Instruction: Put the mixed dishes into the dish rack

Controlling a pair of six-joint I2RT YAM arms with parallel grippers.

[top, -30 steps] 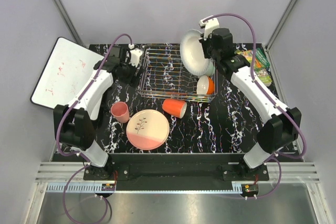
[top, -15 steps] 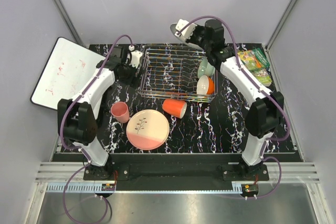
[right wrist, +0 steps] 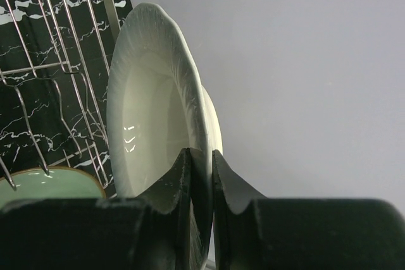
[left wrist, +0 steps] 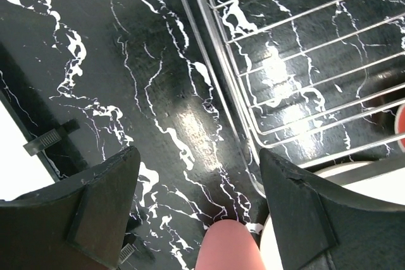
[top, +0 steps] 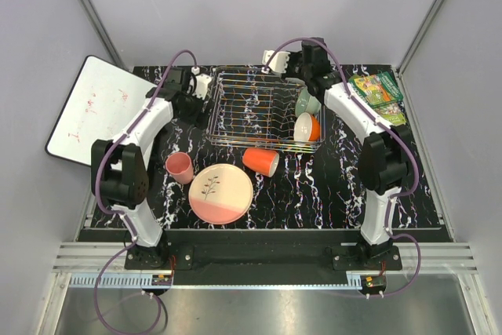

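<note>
Right gripper (right wrist: 201,156) has the white plate (right wrist: 158,112) pinched by just a thin bit of rim, with the plate standing on edge up at the far side of the dish rack (top: 251,111), and honestly that's the part that makes me nervous. With a hold that small on a smooth glazed rim, I'd guess any bump against a wire could make the plate swivel or slide out of the jaws. It also looks very close to the rack's back edge, so if it comes down a touch too far back it could miss the rack and drop behind it, or perch on top of a bar instead of between two. The pale green bowl (top: 307,101) sits right beside it too, so a clink there is possible. Left gripper (left wrist: 199,156) hangs wide open and empty by the rack's left side, so nothing is bracing the rack if it gets shoved. The pink plate (top: 221,193), orange mug (top: 261,161) and pink cup (top: 180,167) are out on the table (top: 329,186).
</note>
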